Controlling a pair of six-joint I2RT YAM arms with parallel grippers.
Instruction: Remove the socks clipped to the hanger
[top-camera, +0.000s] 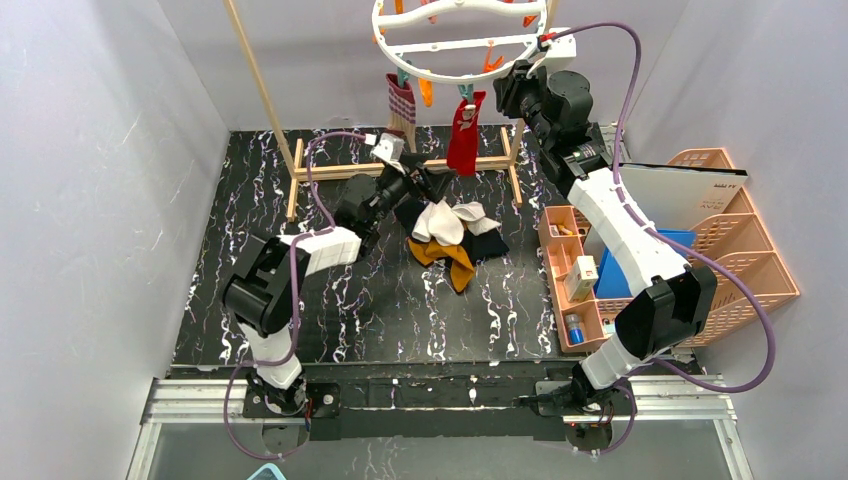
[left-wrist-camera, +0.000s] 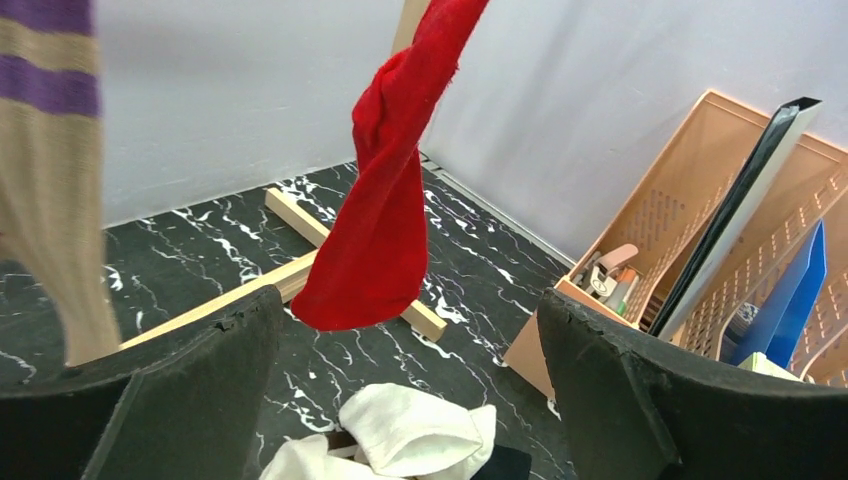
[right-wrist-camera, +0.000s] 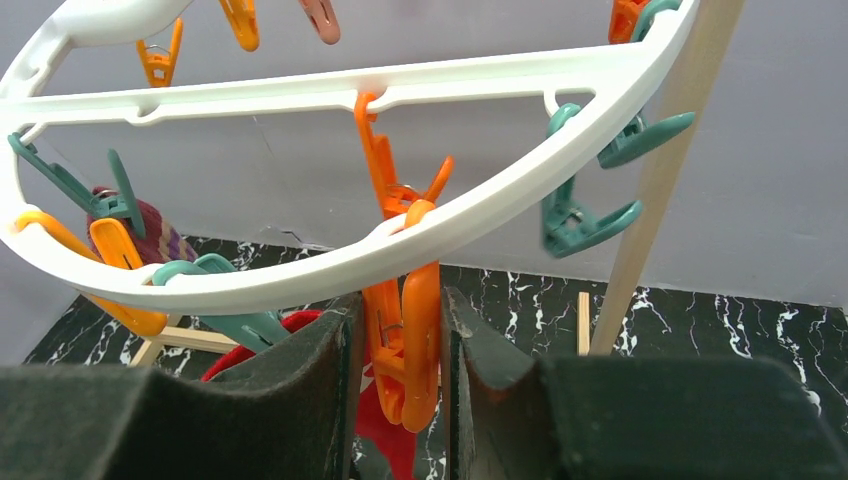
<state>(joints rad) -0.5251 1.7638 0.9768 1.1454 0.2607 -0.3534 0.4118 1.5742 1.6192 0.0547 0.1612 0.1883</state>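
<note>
The white ring hanger hangs at the top of the scene with orange and teal clothespins. A red sock and a maroon striped sock dangle from it. My right gripper is shut on an orange clothespin under the hanger rim, with the red sock just behind and below it. My left gripper is wide open under the red sock's toe and holds nothing. The striped sock hangs to its left. White, mustard and black socks lie piled on the table.
A light wooden pole frame stands behind the pile on the black marbled table. A pink basket organiser with boxes, folders and small items sits at the right. White walls enclose the table on three sides.
</note>
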